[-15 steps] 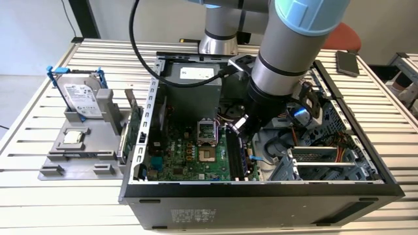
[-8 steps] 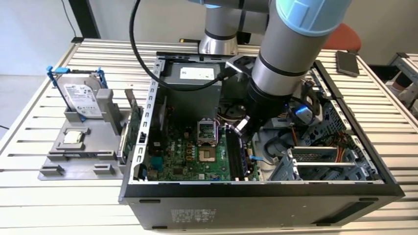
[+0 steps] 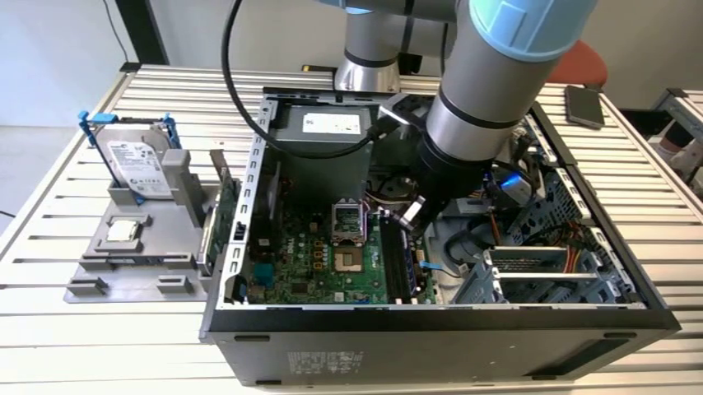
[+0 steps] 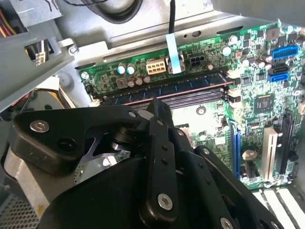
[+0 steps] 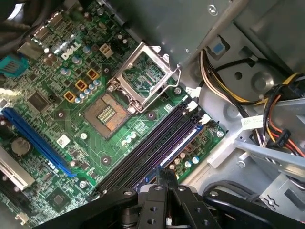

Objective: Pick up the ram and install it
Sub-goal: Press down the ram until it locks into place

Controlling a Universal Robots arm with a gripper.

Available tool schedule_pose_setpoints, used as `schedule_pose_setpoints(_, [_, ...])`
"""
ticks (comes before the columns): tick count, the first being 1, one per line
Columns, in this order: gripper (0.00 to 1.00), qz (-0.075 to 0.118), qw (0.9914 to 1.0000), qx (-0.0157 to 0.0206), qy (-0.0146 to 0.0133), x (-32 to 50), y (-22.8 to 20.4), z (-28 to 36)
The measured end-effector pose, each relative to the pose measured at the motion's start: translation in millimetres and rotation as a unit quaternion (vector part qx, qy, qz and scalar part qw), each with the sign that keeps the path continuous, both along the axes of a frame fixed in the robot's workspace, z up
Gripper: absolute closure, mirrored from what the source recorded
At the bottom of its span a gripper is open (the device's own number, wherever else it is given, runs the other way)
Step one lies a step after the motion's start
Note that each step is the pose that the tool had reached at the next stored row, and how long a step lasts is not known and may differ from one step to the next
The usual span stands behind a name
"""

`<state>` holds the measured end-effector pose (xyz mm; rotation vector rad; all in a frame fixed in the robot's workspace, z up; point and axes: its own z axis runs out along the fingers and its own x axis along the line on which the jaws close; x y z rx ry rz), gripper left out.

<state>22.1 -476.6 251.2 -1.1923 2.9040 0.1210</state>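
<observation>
**Fingers pressed together over the ram in its slot**

We see the gripper (image 3: pixel 412 212) lowered into the open computer case (image 3: pixel 439 317), which sits on the tabletop (image 3: pixel 110 329). It hangs over the memory slots (image 5: pixel 143 152) on the exterior view's right side of the motherboard (image 5: pixel 71 105).

The ram (image 4: pixel 181 86) appears to us as a thin dark-blue stick standing on edge in one of those slots, towards the board's outer edge. Its long axis runs along the slots, from near to far in the exterior view. We judge the fingers (image 5: pixel 163 183) to be just above it, near the middle of its length. They are drawn narrow, tips together, and we can make out nothing between them. We cannot tell whether they touch the ram's top edge.

The exterior view places the arm within the case, but the wrist hides the tips there. In both wrist views we see the tips in line with the slots.
</observation>
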Motion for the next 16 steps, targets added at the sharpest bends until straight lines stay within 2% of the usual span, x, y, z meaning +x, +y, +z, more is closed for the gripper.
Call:
schedule_pose_setpoints(3, [1.0, 0.018, 0.99984, 0.0011, -0.0004, 0.1, 0.0, 0.0])
schedule_pose_setpoints(5, [1.0, 0.032, 0.99949, 0.0018, -0.0017, 0.2, 0.0, 0.0])
schedule_pose_setpoints(9, [1.0, 0.062, 0.99808, 0.0028, -0.0056, 0.2, 0.0, -0.1])
schedule_pose_setpoints(12, [1.0, 0.087, 0.99619, 0.003, -0.0087, 0.3, 0.0, 0.0])
schedule_pose_setpoints(16, [1.0, 0.122, 0.99246, 0.003, -0.0121, 0.2, 0.0, -0.1])
